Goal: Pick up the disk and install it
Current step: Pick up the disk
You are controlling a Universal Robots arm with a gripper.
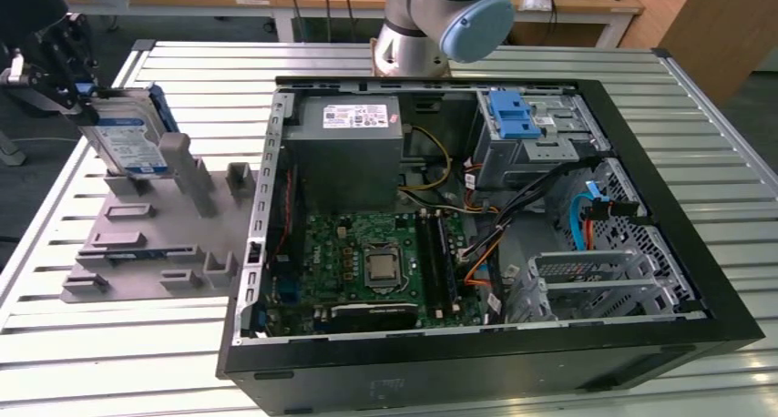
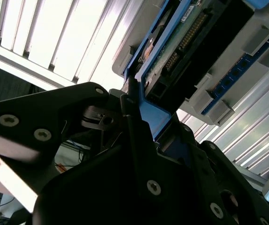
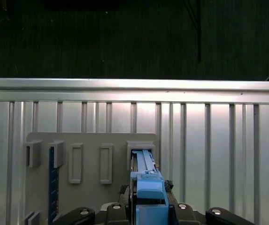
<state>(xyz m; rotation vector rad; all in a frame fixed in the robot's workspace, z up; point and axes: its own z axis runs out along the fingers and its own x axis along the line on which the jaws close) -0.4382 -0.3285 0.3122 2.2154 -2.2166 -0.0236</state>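
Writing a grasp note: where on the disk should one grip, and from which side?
Its upper edge, across the blue frame, from above: the disk stands on edge in the holder, its lower end socketed. The end effector is clamped there.

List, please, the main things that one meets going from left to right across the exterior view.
Black gripper → silver-grey rectangular disk in a blue plastic frame → grey metal power supply box → blue plastic latch on the metal drive cage.
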